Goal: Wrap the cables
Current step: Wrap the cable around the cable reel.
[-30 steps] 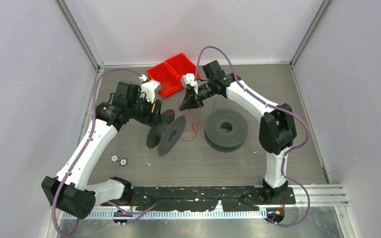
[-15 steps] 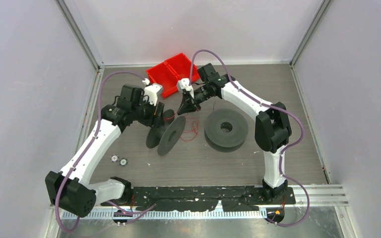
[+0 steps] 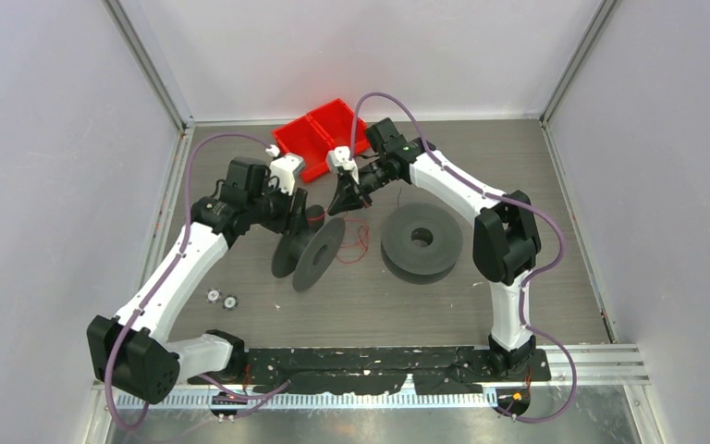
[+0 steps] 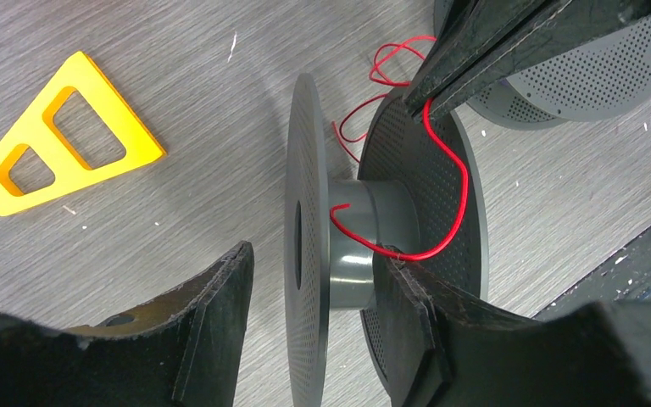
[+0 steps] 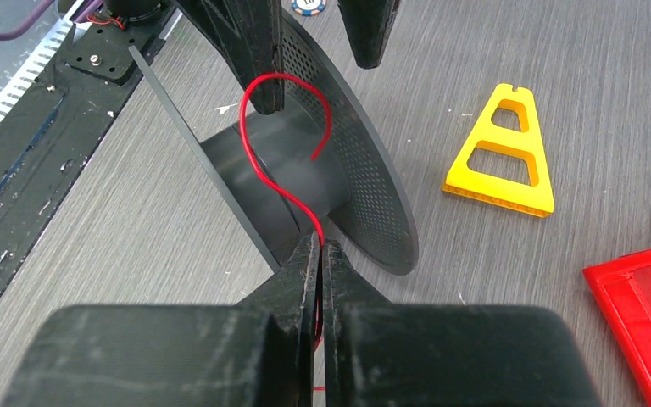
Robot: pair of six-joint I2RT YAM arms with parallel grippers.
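A robotics lab test cell: plain pale walls (image 3: 55, 139) on metal posts (image 3: 148, 65) box in a grey surface (image 3: 379, 305), with a white left arm (image 3: 165, 277) and right arm (image 3: 458, 185) bolted to a black plate (image 3: 379, 356) at the bottom of the frame.

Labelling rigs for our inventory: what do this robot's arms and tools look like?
The left arm and right arm have white shells, black joints and mauve hoses alongside. The left tool and right tool each have two black, tapered, scuffed fingers.

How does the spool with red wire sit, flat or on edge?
On edge: the spool has both discs upright on the table, hub level between them, wire draped over it.
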